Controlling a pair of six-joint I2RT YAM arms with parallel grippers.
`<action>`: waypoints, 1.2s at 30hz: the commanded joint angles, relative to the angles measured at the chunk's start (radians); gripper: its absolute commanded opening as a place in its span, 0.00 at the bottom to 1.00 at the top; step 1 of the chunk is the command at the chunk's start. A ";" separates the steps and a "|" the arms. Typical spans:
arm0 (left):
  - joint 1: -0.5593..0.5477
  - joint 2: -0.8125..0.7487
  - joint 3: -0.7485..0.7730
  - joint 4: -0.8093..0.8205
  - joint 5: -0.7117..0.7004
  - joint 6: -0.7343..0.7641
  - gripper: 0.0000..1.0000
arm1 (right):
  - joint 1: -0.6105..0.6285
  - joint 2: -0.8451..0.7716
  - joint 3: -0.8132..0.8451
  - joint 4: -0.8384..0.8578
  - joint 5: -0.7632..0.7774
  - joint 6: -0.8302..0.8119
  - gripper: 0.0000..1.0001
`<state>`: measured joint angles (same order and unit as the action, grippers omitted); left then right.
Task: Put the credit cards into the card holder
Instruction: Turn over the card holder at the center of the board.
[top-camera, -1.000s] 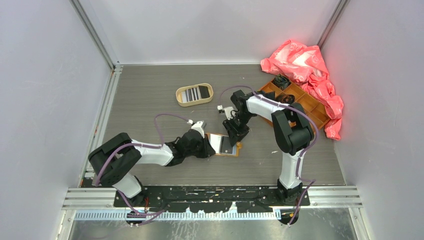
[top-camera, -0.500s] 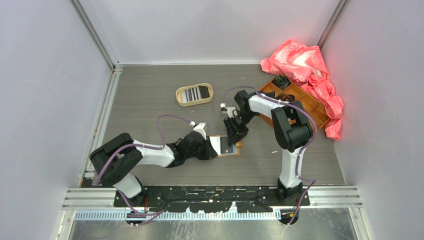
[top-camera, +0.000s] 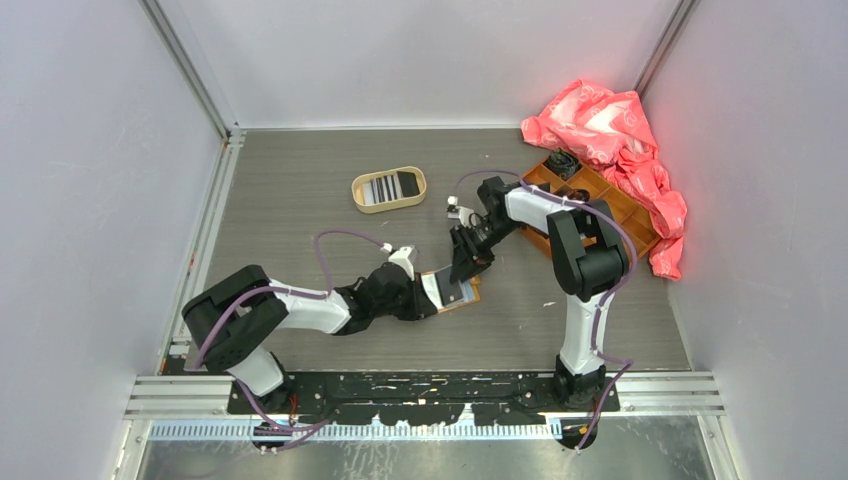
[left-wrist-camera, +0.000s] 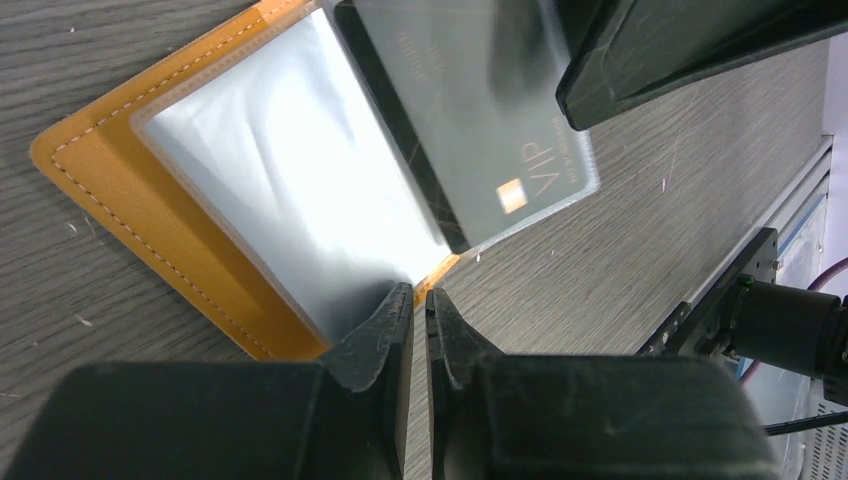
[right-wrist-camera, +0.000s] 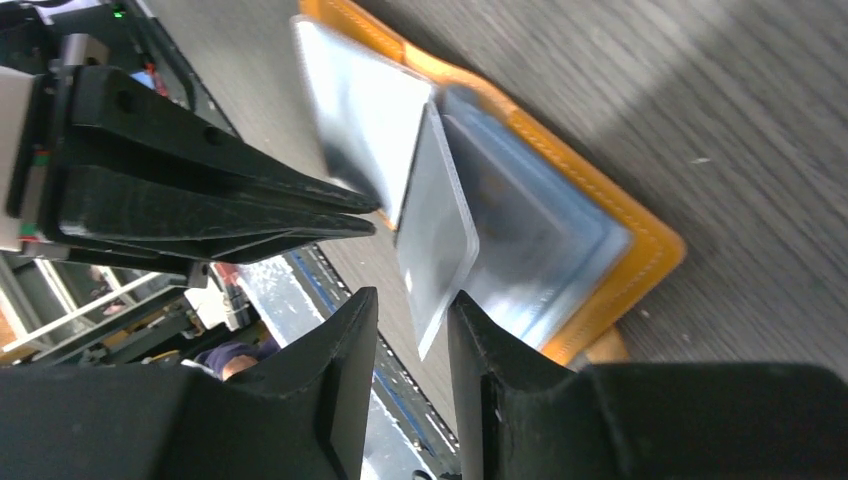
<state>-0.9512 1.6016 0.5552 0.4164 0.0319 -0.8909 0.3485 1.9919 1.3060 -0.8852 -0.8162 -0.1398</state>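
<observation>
The orange card holder lies open on the table, its clear sleeves fanned out. A black credit card marked VIP sits inside one sleeve. My left gripper is shut on the near edge of a sleeve of the card holder. My right gripper stands open. The lower corner of the raised sleeve flap reaches between its fingers, against the right fingertip. More credit cards, striped and black, lie in the oval tray.
An orange compartmented box stands at the far right, partly under a crumpled pink bag. White walls close in the table on three sides. The arm bases line the near edge.
My right gripper has risen a little, its jaws have narrowed slightly, and the sleeve flap has come up with it. The left gripper has kept its grip.
</observation>
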 joint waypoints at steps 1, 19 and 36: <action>-0.007 0.019 0.014 0.008 0.003 -0.003 0.11 | 0.003 -0.008 0.012 0.001 -0.130 0.014 0.37; 0.010 -0.085 -0.077 0.114 -0.002 -0.008 0.25 | 0.030 0.008 -0.055 0.148 -0.333 0.134 0.38; 0.016 -0.413 -0.169 0.012 -0.013 0.025 0.28 | 0.088 0.014 -0.084 0.300 -0.189 0.269 0.32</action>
<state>-0.9401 1.2915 0.3832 0.4595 0.0372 -0.9024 0.4313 2.0045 1.1839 -0.5552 -1.0889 0.1604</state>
